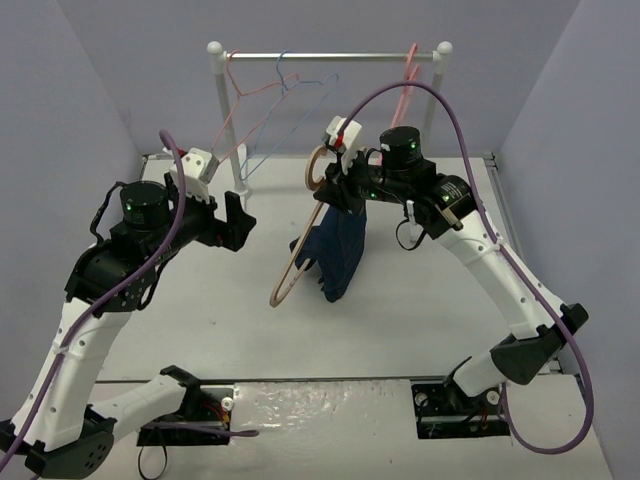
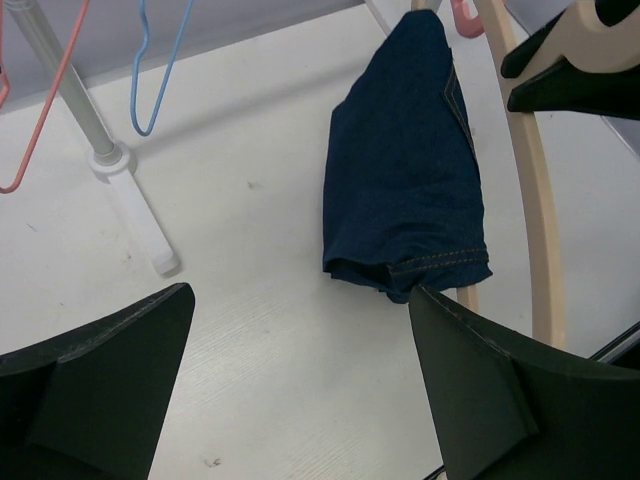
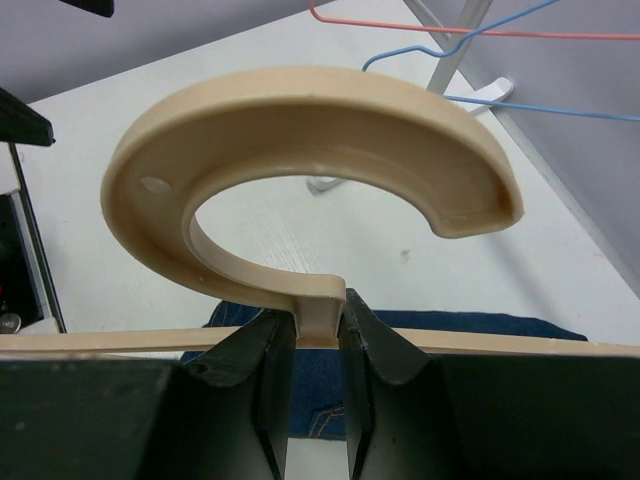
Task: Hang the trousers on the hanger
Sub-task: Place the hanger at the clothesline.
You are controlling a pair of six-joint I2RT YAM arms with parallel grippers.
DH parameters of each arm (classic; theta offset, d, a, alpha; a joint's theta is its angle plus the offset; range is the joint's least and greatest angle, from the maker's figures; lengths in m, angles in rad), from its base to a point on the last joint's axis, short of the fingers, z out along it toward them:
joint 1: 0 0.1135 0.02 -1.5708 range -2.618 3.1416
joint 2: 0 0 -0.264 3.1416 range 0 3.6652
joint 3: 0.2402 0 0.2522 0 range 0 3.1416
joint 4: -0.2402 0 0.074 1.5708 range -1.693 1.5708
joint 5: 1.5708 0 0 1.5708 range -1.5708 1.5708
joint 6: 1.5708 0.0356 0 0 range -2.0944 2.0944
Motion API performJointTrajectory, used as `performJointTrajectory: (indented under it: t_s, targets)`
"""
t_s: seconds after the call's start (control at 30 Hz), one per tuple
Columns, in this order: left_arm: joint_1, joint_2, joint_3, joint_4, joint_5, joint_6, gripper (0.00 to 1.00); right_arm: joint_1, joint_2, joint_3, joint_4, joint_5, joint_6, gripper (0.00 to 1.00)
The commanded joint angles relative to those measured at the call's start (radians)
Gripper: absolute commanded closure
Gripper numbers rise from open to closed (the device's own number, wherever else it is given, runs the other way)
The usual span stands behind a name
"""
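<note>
The right gripper [image 3: 318,330], jaws clamped on the neck of the tan hanger [image 3: 300,110], holds it tilted over the white counter [image 1: 400,330], navy trousers [image 2: 400,170] draped over its bar. The left gripper [image 2: 300,330] hovers nearby, jaws wide apart.

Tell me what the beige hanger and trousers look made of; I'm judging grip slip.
Hanger: probably moulded plastic, matte beige; recessed channel and round mould mark on its hook. Trousers: denim-like woven cloth, dark navy, matte; tan topstitching along the hem.
</note>
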Motion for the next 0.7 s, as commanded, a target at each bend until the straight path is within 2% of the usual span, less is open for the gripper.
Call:
performJointTrajectory:
  t_s: [0.0,0.43,0.67]
  targets:
    - [-0.024,0.058,0.052,0.025,0.046,0.074,0.14,-0.003,0.069,0.119,0.126,0.015,-0.015,1.00]
    - [-0.138,0.177,0.076,0.123,-0.025,0.119,0.14,-0.015,0.185,0.257,0.124,-0.019,0.009,1.00]
    - [-0.161,0.252,0.045,0.194,-0.032,0.096,0.21,-0.018,0.187,0.273,0.125,-0.027,0.010,1.00]
